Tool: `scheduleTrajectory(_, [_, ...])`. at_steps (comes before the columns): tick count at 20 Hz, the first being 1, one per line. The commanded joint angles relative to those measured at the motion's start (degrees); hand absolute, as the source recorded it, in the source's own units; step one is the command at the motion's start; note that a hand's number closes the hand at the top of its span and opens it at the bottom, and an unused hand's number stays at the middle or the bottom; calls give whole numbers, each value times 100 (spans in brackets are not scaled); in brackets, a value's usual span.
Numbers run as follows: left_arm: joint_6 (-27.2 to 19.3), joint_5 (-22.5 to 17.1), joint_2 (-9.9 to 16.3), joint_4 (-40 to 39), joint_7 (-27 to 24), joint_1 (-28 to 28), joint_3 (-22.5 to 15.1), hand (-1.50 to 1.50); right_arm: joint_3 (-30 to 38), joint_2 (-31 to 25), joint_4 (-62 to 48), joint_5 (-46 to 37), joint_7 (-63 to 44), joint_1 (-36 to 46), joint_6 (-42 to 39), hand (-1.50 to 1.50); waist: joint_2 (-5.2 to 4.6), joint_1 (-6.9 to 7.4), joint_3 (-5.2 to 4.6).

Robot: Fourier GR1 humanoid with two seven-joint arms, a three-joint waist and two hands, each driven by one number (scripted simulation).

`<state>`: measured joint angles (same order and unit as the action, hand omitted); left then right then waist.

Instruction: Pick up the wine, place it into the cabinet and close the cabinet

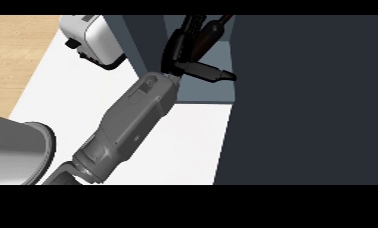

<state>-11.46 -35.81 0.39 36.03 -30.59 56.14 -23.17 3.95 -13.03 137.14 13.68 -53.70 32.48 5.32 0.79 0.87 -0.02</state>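
The wine bottle (212,31) is dark reddish-brown and leans up and to the right inside the grey cabinet (144,37). My left hand (179,52) reaches into the cabinet on a grey forearm that comes up from the lower left. Its fingers (183,32) run up the bottle's left side, and the thumb (212,72) sticks out to the right under the bottle's base. The bottle sits between fingers and thumb, and its lower part is hidden by the hand. The right hand does not show.
The cabinet's dark door (303,102) stands open and fills the right side of the view. A white toaster (92,39) stands on the white counter (66,97) left of the cabinet. A grey rounded object (26,152) sits at the lower left edge.
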Motion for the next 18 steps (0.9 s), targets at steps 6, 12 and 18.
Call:
scheduleTrajectory(6, [-1500,32,-38,2947,1290,-1212,-1048,-150,-266,-23,199,-272,-334,344,358,-150,6,14,-3])
scheduleTrajectory(12, [-2642,248,-31,4527,1407,-2166,-1699,-150,19,-219,168,84,-387,475,244,-150,-8,-15,0])
scheduleTrajectory(18, [-3463,524,-31,5440,1165,-2983,-2407,-150,-192,-43,238,-146,-47,156,262,-150,-52,-80,2])
